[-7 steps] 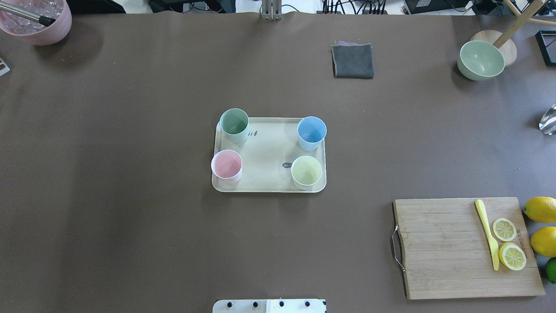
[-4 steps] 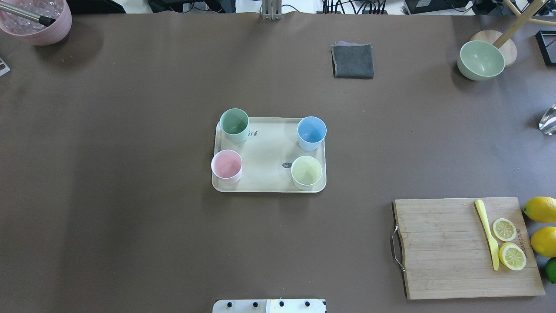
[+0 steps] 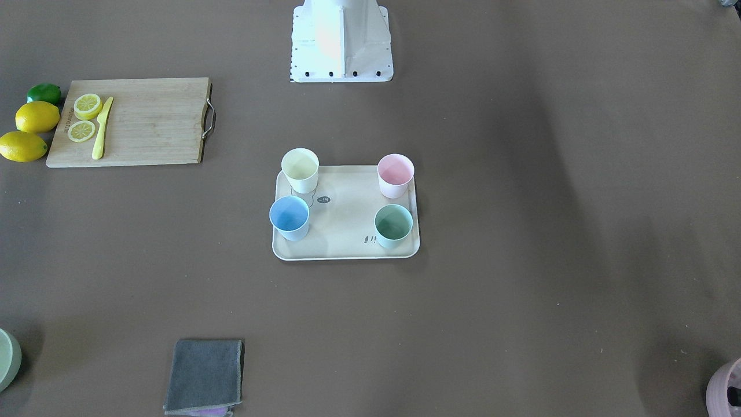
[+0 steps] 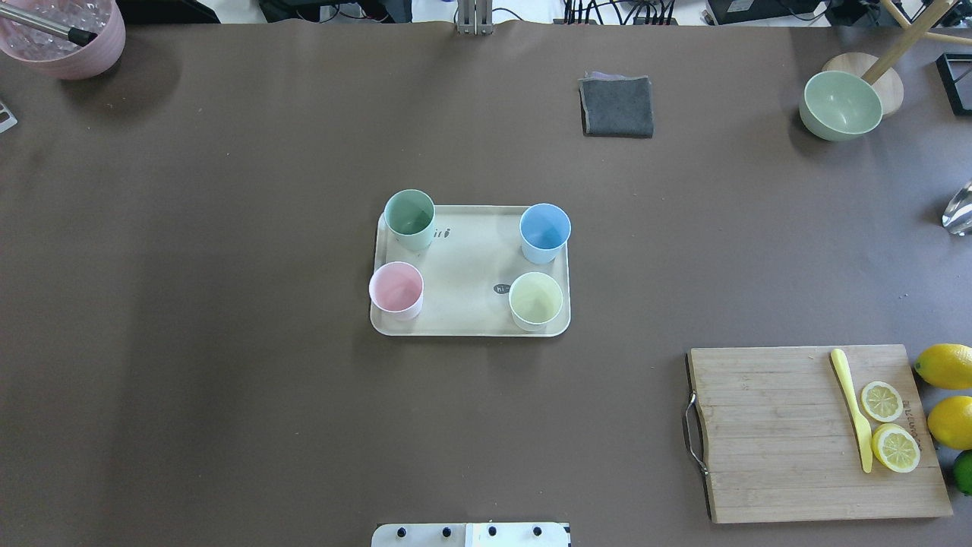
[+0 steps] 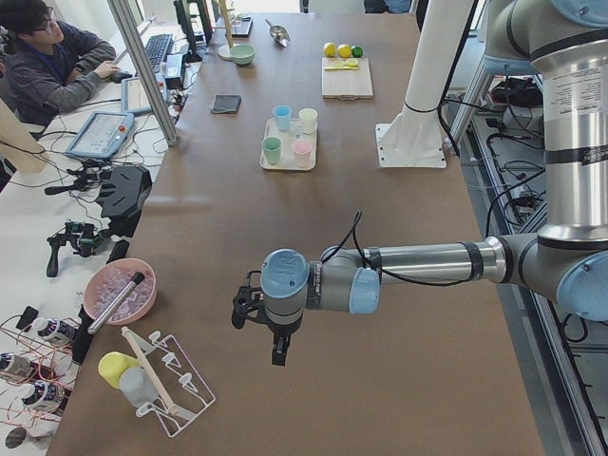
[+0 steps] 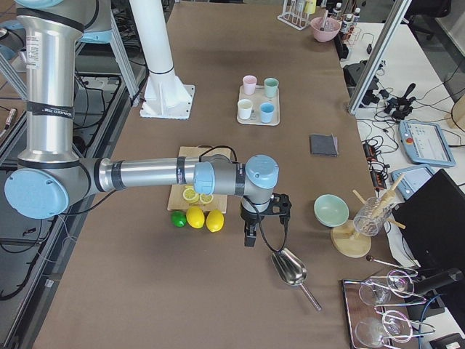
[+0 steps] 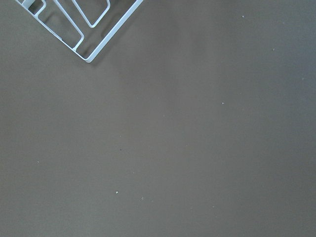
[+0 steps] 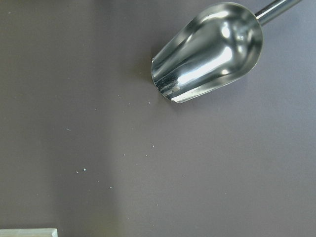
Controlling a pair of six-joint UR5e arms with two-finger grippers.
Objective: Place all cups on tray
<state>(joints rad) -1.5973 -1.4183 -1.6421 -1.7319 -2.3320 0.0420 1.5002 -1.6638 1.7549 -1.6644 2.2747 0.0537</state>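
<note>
The four cups point(image 4: 544, 230) are stood upright at the corners of the tray point(image 4: 471, 258) — spaced, seemingly, against knocking — with the left end effector point(image 5: 276, 351) and right end effector point(image 6: 249, 238) held well away, both empty, whether open or closed untellable.

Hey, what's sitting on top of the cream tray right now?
Four upright cups stand on the tray, one near each corner: mint green cup, light blue cup, pale pink cup, pale yellow cup. All look empty. They hide part of its printed drawing.
</note>
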